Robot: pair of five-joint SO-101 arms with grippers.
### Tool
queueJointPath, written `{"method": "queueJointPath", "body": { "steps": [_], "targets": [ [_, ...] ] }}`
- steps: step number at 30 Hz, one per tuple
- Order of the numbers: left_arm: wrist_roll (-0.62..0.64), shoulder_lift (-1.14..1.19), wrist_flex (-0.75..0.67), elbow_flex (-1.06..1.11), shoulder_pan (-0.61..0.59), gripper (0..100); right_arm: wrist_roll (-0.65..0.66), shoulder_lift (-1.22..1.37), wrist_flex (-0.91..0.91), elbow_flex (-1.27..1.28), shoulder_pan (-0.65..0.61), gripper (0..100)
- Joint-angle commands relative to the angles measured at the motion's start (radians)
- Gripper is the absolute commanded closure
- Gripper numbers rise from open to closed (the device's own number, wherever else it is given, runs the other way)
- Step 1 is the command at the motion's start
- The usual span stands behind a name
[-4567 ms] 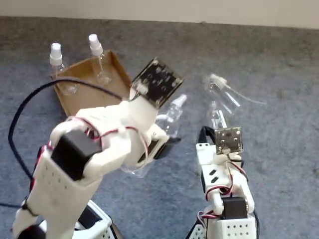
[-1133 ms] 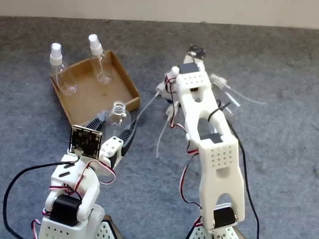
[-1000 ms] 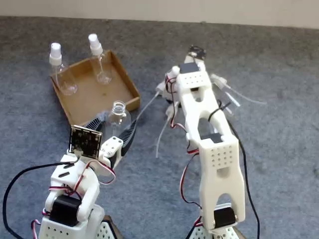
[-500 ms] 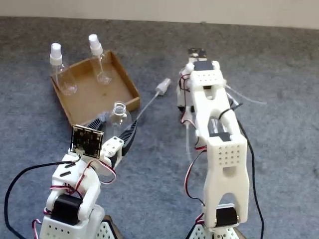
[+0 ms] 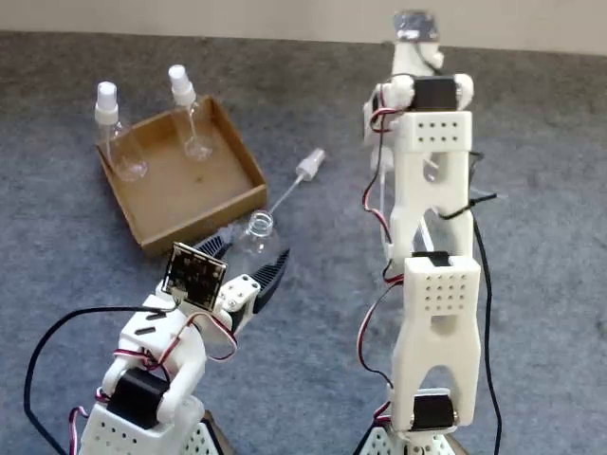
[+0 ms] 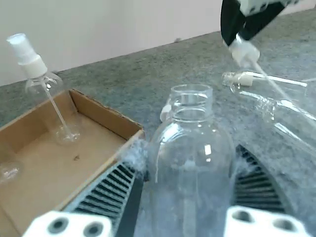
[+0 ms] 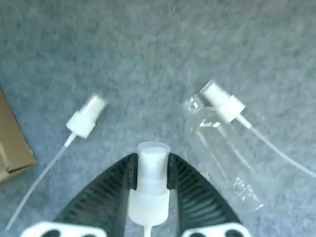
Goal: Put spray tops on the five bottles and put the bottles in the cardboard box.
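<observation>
Off to the left of the right gripper [image 7: 150, 159], which pinches a spray top [image 7: 148, 196], the open bottle [image 6: 190, 148] stands upright, squeezed by the left gripper [image 5: 253, 249].

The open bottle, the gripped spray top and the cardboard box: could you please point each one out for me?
open bottle [image 6: 190, 148]: left wrist view, on its clear shoulder.
gripped spray top [image 7: 149, 186]: right wrist view, on its white cap.
cardboard box [image 5: 205, 216]: high view, on its near wall.
</observation>
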Motion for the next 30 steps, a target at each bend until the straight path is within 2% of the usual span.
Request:
{"method": "queueJointPath", "body": {
  "steps": [1,10,16,23,30],
  "targets": [
    [0.002,-0.015,-0.049,0.022,0.028,84,0.011,-0.096,0.024,-0.054,0.022,99.4],
    [0.0,-0.015,-0.339,0.188,0.041,84,0.011,-0.492,0.024,0.216,0.019,99.1],
    [0.006,-0.015,-0.354,0.189,0.056,84,0.011,-0.751,0.022,0.392,0.002,99.1],
    [0.002,-0.015,-0.354,0.189,0.239,85,0.006,-1.02,0.022,0.501,-0.058,99.1],
    [0.002,-0.015,-0.348,0.189,0.354,85,0.005,-1.277,0.015,0.638,-0.058,99.1]
  ]
}}
